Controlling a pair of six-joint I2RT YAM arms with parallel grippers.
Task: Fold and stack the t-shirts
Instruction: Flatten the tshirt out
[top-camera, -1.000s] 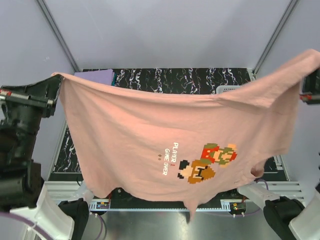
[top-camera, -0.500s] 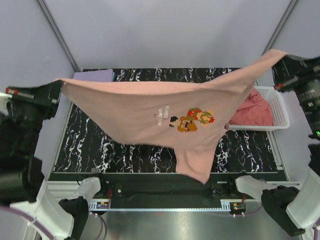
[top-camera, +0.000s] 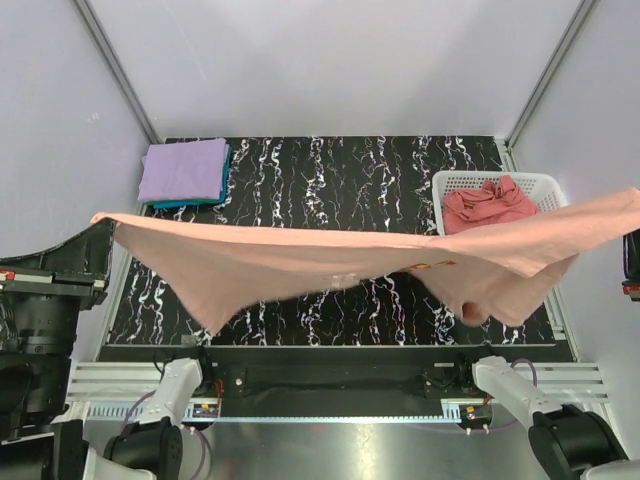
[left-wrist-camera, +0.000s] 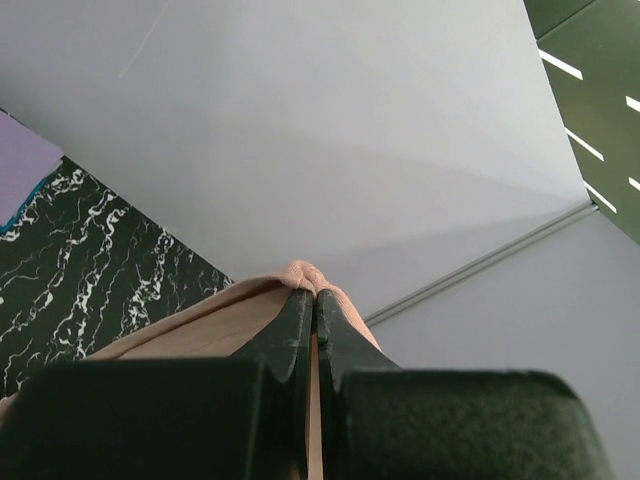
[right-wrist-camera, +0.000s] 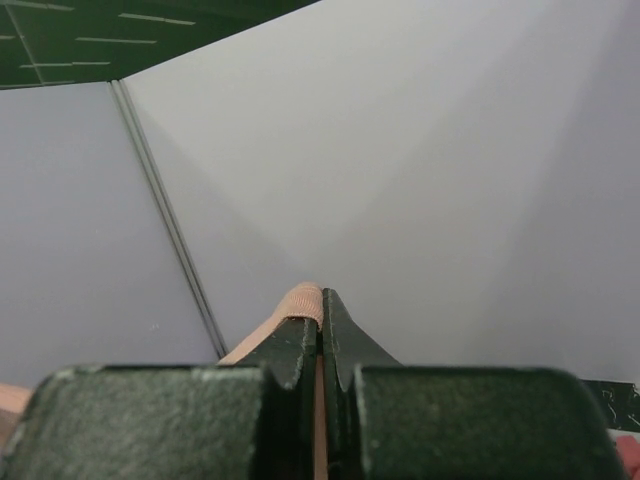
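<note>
Swung from spread out to hanging steeply, salmon-pink t-shirt (top-camera: 280, 255) now spans above black marbled table (top-camera: 330, 170), left gripper (left-wrist-camera: 315, 296) and right gripper (right-wrist-camera: 321, 302) each clenched on an edge; we judge it ready to lay flat.

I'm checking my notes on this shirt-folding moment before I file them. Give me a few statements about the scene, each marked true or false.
1. The left gripper and the right gripper are each shut on the salmon-pink t-shirt. True.
2. The salmon-pink t-shirt lies flat on the table. False: it hangs in the air, stretched between the grippers.
3. The lavender t-shirt lies folded on top of the teal t-shirt. True.
4. The white basket is empty. False: a rose-pink t-shirt lies crumpled in it.
</note>
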